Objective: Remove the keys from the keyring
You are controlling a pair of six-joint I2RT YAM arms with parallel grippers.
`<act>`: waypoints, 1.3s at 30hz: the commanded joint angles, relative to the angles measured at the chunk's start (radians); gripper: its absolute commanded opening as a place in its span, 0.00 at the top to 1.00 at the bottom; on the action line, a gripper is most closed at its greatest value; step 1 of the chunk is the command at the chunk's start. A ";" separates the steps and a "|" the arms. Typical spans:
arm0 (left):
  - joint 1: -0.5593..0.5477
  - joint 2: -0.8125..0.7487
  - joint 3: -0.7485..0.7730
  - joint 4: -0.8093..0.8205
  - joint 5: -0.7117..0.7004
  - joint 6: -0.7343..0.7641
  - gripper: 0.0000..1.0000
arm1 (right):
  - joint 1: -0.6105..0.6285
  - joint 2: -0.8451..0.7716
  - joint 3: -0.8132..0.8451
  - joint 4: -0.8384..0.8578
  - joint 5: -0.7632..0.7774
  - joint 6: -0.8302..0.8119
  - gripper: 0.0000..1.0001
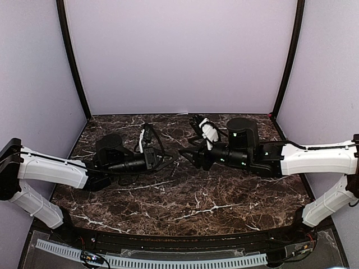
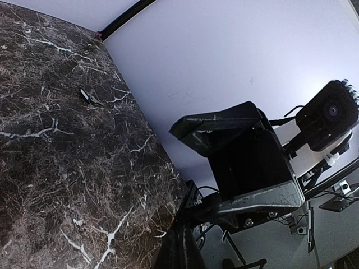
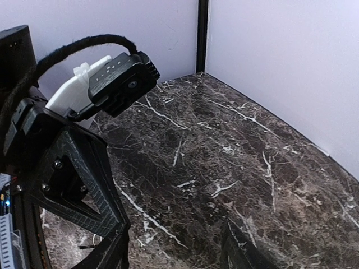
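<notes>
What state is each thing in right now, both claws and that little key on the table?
Left claw: shut; whether it grips anything cannot be seen.
Right claw: open, nothing between its fingers.
Key: lying flat on the table, apart from both claws.

The dark brown, white-veined marble-look table [image 1: 185, 196] is smooth and faintly glossy, the lilac wall [image 1: 179, 56] at twelve o'clock matt.
</notes>
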 commanded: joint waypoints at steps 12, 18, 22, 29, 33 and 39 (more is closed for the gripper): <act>0.014 0.013 -0.040 0.135 -0.062 -0.069 1.00 | -0.035 -0.101 -0.138 0.171 -0.280 0.358 0.52; 0.015 0.008 -0.039 0.116 -0.098 -0.074 1.00 | 0.036 -0.131 -0.264 0.360 -0.293 0.422 0.66; 0.015 0.005 -0.041 0.104 -0.118 -0.072 1.00 | 0.068 -0.083 -0.275 0.443 -0.289 0.457 0.68; 0.014 -0.002 -0.043 0.092 -0.134 -0.078 1.00 | 0.070 0.051 -0.234 0.556 -0.307 0.539 0.77; 0.014 -0.012 -0.045 0.083 -0.142 -0.076 1.00 | 0.070 0.093 -0.217 0.549 -0.252 0.536 0.76; 0.015 -0.015 -0.047 0.084 -0.144 -0.072 1.00 | 0.048 0.132 -0.202 0.558 -0.206 0.560 0.63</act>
